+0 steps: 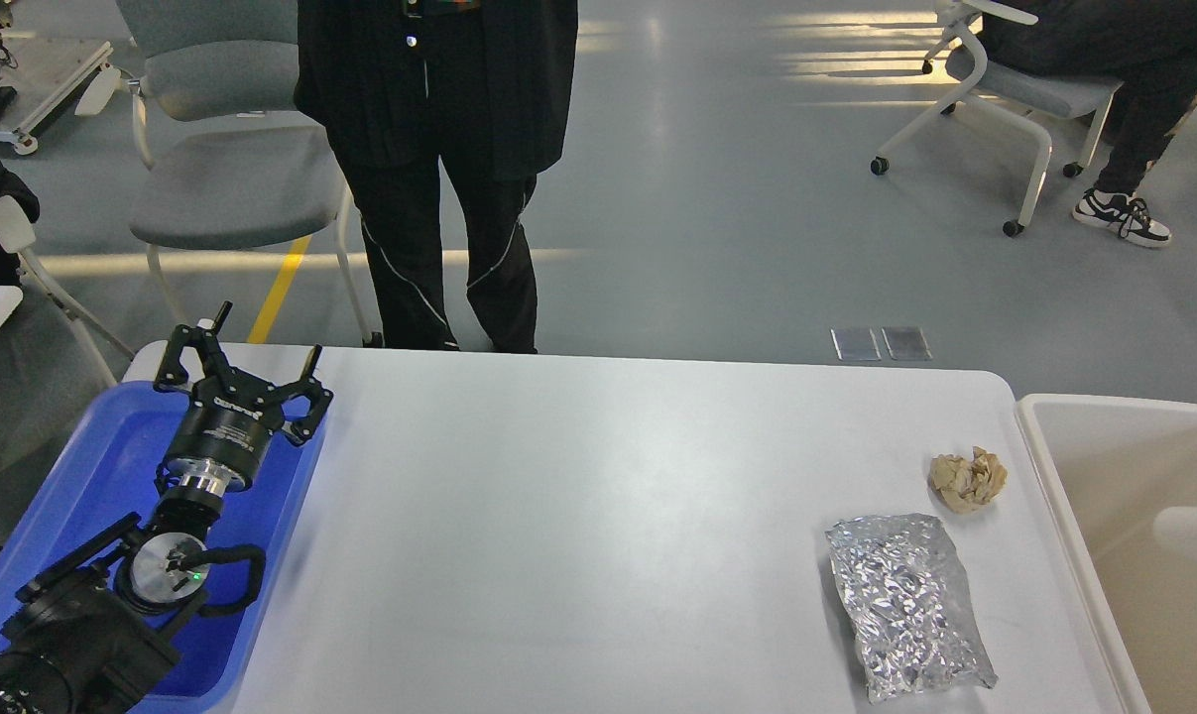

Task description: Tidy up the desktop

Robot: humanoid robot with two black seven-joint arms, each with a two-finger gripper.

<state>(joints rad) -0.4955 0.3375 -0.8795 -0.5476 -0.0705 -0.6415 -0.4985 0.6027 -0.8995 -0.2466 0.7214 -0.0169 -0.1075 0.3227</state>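
The white desktop [598, 516] fills the middle of the head view. A crumpled silver foil bag [905, 605] lies near its front right. A crumpled tan paper ball [968, 479] lies just behind the bag, near the right edge. My left gripper [268, 335] is open and empty, held above the far right corner of the blue tray [82, 466] at the left. A pale white cup-like thing [1193, 528] is held in the cream bin [1042, 466] at the right. My right gripper is out of view.
A person in black [439, 169] stands just behind the desktop's far edge. A grey chair [231, 183] stands behind the left side. Another chair and a seated person [1054, 89] are at the far right.
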